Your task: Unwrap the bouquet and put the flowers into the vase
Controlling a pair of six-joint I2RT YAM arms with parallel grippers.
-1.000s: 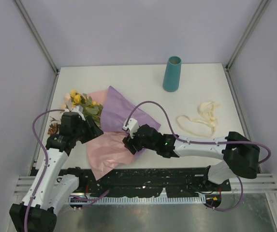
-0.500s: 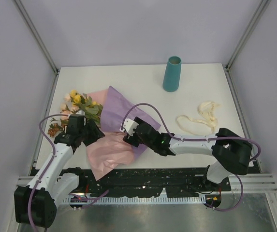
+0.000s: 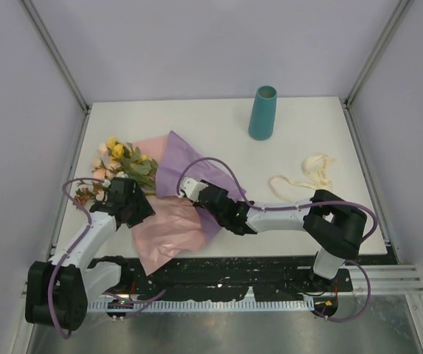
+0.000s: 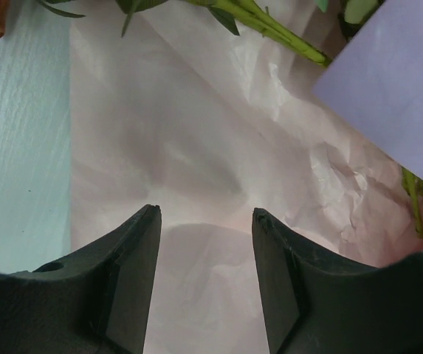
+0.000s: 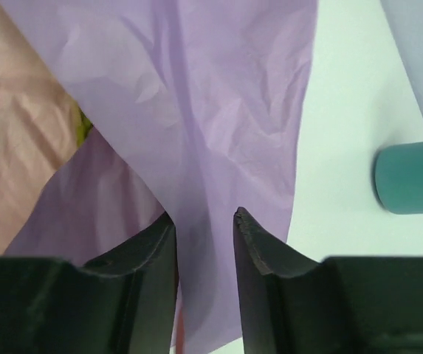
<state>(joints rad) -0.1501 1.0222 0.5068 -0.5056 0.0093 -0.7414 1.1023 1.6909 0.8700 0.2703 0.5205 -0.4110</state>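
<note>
Right wrist view: fingers (image 5: 146, 254) straddle the bouquet's purple paper (image 5: 226, 110).

1. My top camera looks steeply down, the tall teal tapered vase (image 3: 263, 113) on its far side.
2. Left wrist: close over crumpled pink paper (image 4: 196, 147), away from the vase.
3. Right wrist: close over creased purple paper (image 5: 218, 110), facing the vase; top shares both.

A white, matte rectangular bench (image 3: 196, 125) sat inside plain pale lavender-grey wall panels (image 3: 218, 44), with slim aluminium posts (image 3: 60, 59) rising from its far corners. Along its near edge ran a black slotted rail (image 3: 218, 271) above a brushed-metal floor plate (image 3: 270, 332). The light was soft and even.
</note>
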